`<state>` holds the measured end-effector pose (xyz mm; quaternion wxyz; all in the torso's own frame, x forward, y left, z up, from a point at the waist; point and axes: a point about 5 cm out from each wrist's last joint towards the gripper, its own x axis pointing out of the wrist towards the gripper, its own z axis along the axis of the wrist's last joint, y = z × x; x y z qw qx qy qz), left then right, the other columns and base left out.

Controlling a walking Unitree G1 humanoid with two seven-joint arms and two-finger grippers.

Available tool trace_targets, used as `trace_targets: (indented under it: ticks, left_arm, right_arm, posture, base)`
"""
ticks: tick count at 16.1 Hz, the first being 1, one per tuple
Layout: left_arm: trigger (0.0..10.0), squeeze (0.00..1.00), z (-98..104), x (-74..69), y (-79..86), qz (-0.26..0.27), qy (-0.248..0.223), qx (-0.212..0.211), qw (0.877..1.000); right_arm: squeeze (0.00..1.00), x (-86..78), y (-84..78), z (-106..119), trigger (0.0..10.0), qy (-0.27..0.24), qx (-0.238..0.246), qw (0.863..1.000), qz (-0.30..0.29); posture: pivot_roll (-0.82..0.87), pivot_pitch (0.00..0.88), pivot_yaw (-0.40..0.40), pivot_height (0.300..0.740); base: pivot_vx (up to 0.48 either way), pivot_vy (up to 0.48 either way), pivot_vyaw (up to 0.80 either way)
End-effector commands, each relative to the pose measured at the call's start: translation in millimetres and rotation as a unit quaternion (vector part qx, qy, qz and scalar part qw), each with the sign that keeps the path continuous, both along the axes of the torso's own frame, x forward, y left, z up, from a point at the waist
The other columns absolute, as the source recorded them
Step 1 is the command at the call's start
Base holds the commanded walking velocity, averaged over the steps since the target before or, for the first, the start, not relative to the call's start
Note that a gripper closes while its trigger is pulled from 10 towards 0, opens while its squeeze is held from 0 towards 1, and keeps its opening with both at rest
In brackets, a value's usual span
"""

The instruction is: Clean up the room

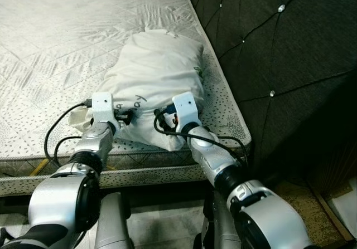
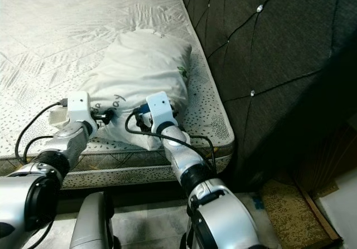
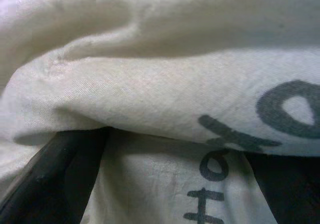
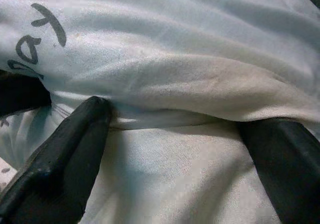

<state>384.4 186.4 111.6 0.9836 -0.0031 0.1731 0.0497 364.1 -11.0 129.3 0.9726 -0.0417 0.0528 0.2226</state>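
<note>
Pillow (image 1: 153,71), white with some handwritten black lettering, is sitting on the bare mattress (image 1: 50,43) near the corner by the dark tufted headboard (image 1: 279,54). Both arms are reaching into its near edge. Left gripper (image 3: 165,179) has its black fingers (image 3: 55,174) spread apart with pillowcase fabric bunched between them, and the right gripper (image 4: 175,159) is likewise spread wide, fingers (image 4: 65,159) pushed into a fold of the cloth. Neither looks clamped down.

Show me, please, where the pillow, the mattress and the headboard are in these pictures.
pillow (image 1: 156,65): left eye view, middle of its top face.
mattress (image 1: 61,43): left eye view, bare quilted surface left of the pillow.
headboard (image 1: 268,43): left eye view, dark tufted panel.
</note>
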Motion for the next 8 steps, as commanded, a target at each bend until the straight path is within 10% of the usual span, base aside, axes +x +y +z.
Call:
trace_targets:
  ticks: [1,8]
  left_arm:
    - [10.0,0.0,31.1,14.3,-10.3,-0.001,-0.057,0.023,0.998]
    - [10.0,0.0,43.2,20.7,-62.3,-0.057,-0.072,-0.071,0.993]
  right_arm:
    - [0.0,2.8,19.7,24.6,10.0,-0.031,0.03,0.999,0.005]
    - [0.0,17.3,-7.4,39.5,10.0,-0.067,0.029,0.996,-0.055]
  posture:
    - [-0.1,0.154,-0.08,0.565]
    - [-0.11,0.151,-0.059,0.565]
  base:
    - [0.0,0.0,0.0]
    - [0.0,0.0,0.0]
